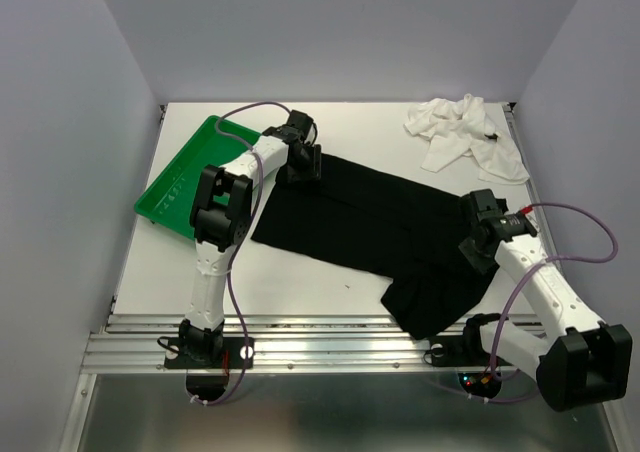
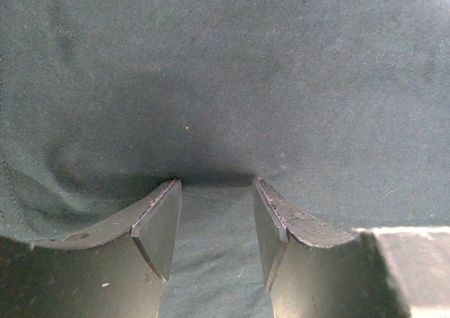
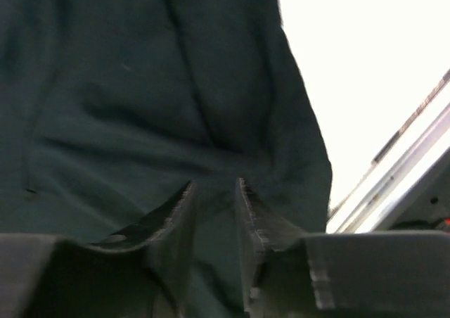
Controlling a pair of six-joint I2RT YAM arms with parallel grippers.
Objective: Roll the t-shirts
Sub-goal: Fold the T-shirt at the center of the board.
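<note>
The black t-shirt (image 1: 370, 222) lies spread out diagonally across the table, its near end bunched toward the front rail. My left gripper (image 1: 300, 167) sits on its far left corner. In the left wrist view the left gripper (image 2: 216, 184) is open, fingertips pressed onto the flat black t-shirt (image 2: 225, 65). My right gripper (image 1: 478, 234) is at the shirt's right edge. In the right wrist view the right gripper (image 3: 214, 183) shows a narrow gap between the jaws, over folds of the black t-shirt (image 3: 140, 86). The white t-shirt (image 1: 465, 132) lies crumpled at the back right.
A green tray (image 1: 190, 177) lies at the table's left edge, beside my left arm. Metal rails (image 1: 330, 337) run along the front edge, also seen as rails (image 3: 408, 156) in the right wrist view. Grey walls enclose the table on three sides.
</note>
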